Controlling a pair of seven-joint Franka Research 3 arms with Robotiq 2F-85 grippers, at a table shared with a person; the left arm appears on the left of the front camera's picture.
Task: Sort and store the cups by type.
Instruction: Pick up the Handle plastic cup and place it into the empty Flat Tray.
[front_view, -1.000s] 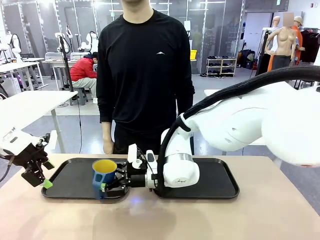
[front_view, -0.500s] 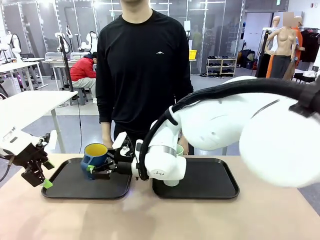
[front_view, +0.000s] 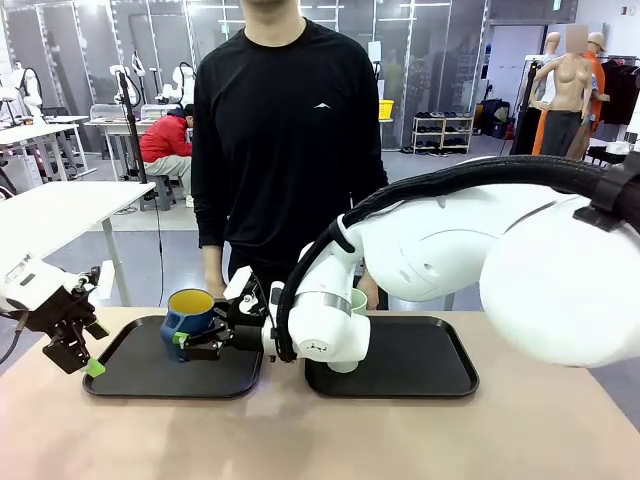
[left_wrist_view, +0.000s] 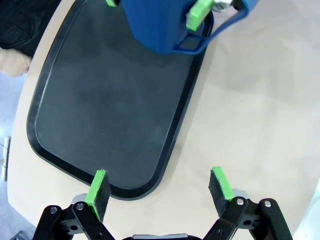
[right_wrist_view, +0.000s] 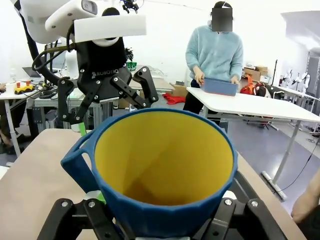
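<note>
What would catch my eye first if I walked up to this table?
Probably the big white right arm sweeping across the middle, its end effector shut on a blue mug with a yellow inside, held above the left black tray. Next, the person in black standing at the far side, and the left end effector open near the table's left edge.

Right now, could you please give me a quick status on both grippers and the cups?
Right gripper shut on blue mug, lifted over left tray. Left gripper open, idle at the tray's near edge. Green tumbler mostly hidden behind right arm. Nothing blocking.
</note>
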